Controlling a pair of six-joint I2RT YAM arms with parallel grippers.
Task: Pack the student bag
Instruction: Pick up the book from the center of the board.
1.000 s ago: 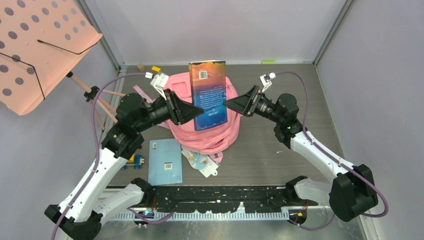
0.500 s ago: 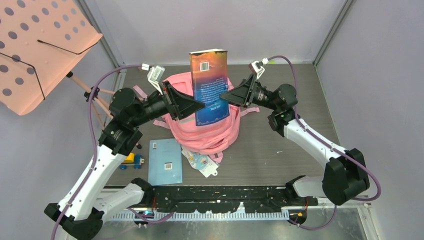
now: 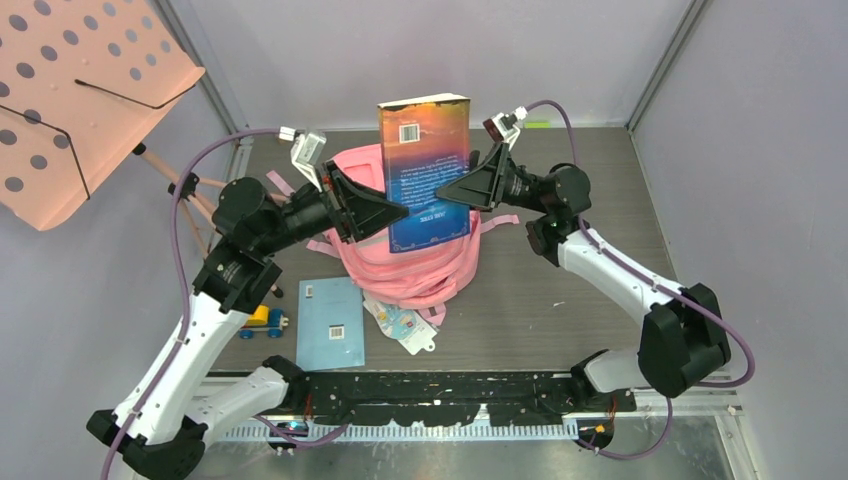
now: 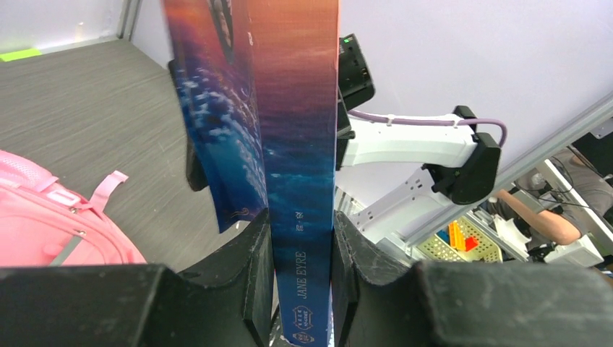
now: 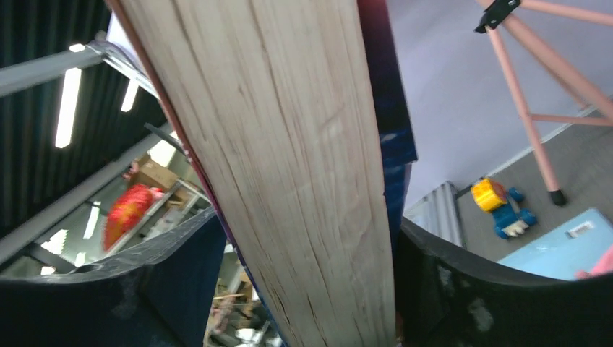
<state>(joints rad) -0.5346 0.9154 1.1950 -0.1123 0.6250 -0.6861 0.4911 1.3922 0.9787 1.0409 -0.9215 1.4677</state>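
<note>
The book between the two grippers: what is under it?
The pink student bag stands below the book. The book hides the bag's top, so whether it is open cannot be seen.

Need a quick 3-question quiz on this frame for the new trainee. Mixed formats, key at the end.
1. True or false: the book is already inside the student bag.
2. In the left wrist view, which part of the book does the left claw grip? A) the spine B) the page edges C) a loose cover corner
3. Short answer: what title is printed on the spine?

Key:
1. False. The left claw holds it upright over the bag.
2. A.
3. Jane Eyre.
</note>
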